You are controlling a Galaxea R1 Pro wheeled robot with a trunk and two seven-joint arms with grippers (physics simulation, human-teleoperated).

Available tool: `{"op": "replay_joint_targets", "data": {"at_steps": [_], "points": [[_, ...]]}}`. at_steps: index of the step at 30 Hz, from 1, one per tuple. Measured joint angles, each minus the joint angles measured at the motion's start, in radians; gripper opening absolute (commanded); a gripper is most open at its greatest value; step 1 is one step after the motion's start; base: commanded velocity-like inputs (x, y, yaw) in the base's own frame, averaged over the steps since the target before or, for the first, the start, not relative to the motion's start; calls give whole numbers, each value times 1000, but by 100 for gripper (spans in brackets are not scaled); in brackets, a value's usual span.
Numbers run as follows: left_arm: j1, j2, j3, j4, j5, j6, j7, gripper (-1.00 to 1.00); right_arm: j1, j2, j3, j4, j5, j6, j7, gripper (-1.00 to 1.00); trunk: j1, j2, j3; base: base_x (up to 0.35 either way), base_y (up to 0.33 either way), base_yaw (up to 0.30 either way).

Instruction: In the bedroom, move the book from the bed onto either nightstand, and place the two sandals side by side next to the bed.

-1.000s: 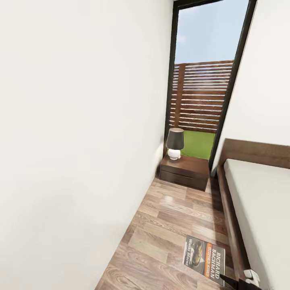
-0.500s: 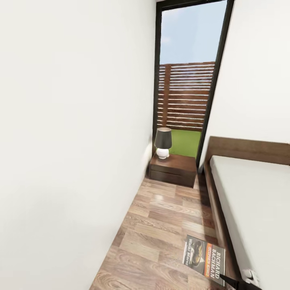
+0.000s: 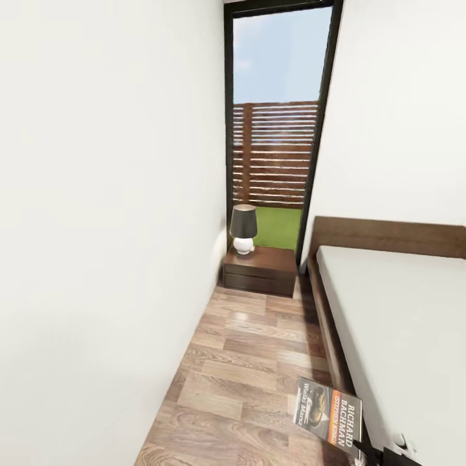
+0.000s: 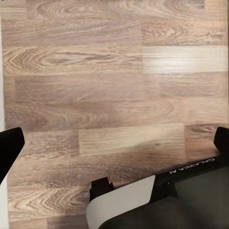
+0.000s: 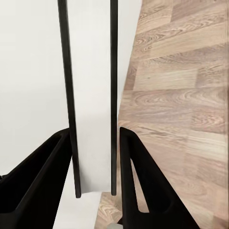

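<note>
The floor (image 3: 252, 362) is light-brown wood plank with visible grain and a soft sheen. The nightstand (image 3: 260, 270) is dark-brown wood with a glossy top; the bed (image 3: 401, 323) has a matt light-grey mattress on a dark wooden frame. The book (image 3: 328, 410) has a glossy hard cover. Walls are smooth matt white.

Thick hardcover book (image 3: 328, 420) with grey photo cover and orange band is held edge-on between the right gripper's (image 5: 95, 183) black fingers, above wood-plank floor beside the light-grey, dark-framed bed (image 3: 395, 323). Dark-brown two-drawer nightstand (image 3: 260, 270) stands by the window, well apart.
</note>
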Motion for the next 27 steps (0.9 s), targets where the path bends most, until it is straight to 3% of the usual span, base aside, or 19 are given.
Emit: {"op": "replay_joint_targets", "data": {"at_steps": [21, 27], "points": [[0, 0, 0, 0, 0, 1, 0, 100, 0, 0, 0, 0, 0, 0, 0, -100, 0, 0, 0, 3, 0, -199], [0, 0, 0, 0, 0, 1, 0, 100, 0, 0, 1, 0, 0, 0, 0, -100, 0, 0, 0, 227, 0, -29]]}}
